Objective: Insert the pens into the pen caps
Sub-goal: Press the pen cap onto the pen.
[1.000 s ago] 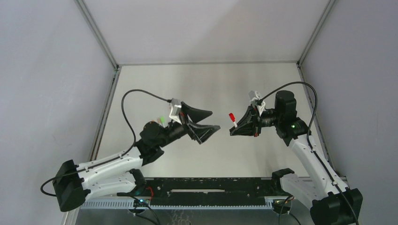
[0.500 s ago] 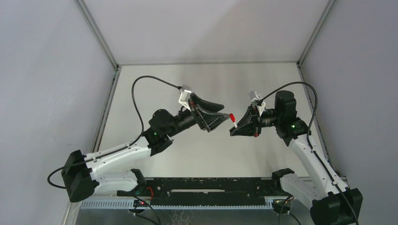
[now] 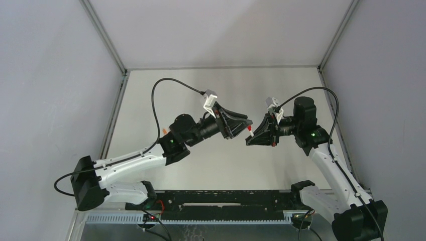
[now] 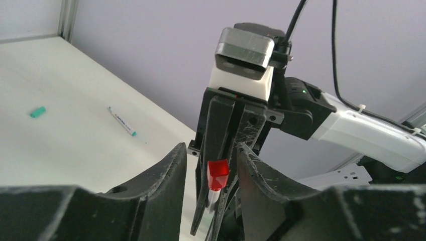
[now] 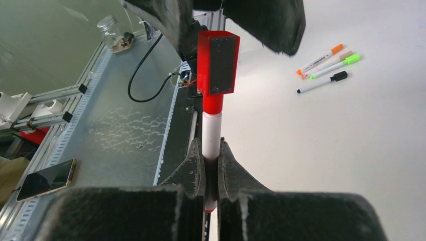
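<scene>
My right gripper (image 5: 211,156) is shut on the white barrel of a red pen (image 5: 211,133) and holds it up over the table. A red cap (image 5: 217,63) sits on the pen's top end. My left gripper (image 4: 211,156) has its jaws on either side of that red cap (image 4: 218,174), with a narrow gap on each side, so it is open. From above, the left gripper (image 3: 246,123) meets the right gripper (image 3: 248,141) mid-table. Orange (image 5: 319,59), green (image 5: 334,66) and black (image 5: 321,83) pens lie capped on the table. A teal pen (image 4: 122,121) lies uncapped, its teal cap (image 4: 37,111) apart.
The grey walls stand close on three sides of the white table (image 3: 221,90). Off the near edge run a metal rail (image 5: 125,130) with cables, a glass jar (image 5: 113,32) and a phone (image 5: 46,178).
My left arm has swung right and up to the raised pen, and its jaws have narrowed around the red cap. The right arm and its pen have stayed still.
</scene>
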You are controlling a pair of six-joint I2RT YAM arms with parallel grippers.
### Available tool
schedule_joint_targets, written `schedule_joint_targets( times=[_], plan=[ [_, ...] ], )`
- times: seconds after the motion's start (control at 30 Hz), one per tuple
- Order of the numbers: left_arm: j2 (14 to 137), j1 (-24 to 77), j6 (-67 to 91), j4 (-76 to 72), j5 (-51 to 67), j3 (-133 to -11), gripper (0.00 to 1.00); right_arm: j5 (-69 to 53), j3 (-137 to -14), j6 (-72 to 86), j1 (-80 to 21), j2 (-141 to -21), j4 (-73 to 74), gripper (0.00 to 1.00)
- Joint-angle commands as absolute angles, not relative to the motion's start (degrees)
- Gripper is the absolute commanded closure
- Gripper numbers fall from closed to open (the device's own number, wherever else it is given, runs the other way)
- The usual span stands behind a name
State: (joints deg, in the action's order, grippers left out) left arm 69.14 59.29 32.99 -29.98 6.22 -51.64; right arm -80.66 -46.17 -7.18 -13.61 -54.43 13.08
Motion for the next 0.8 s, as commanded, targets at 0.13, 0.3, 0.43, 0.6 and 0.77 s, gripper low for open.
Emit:
schedule_joint_targets(
  times=[0.13,0.3,0.43,0.6,0.77],
  plan=[
    [70.47,60.18,32.34,-28.4,4.83,-56.14,0.62,-80.88,-47.53,-7.89,-13.61,-54.38,13.01,1.0],
    [70.89,60.29,32.68,-28.43,5.7,-56.56,0.72,-80.78,-47.55,-7.87,-13.62,-54.34,13.01,1.0],
    [71.51,60.29,33.02,-27.95,7.56,-56.91,0.89,-80.85,-47.55,-7.91,-13.49,-54.13,13.01,1.0],
    [71.85,60.29,34.87,-26.32,10.46,-55.95,1.0,-80.86,-47.55,-7.47,-13.05,-53.56,12.84,1.0],
    [72.03,60.65,36.55,-27.84,16.02,-51.02,1.0,-82.48,-47.46,-6.7,-12.59,-52.68,12.15,1.0]
  ],
)
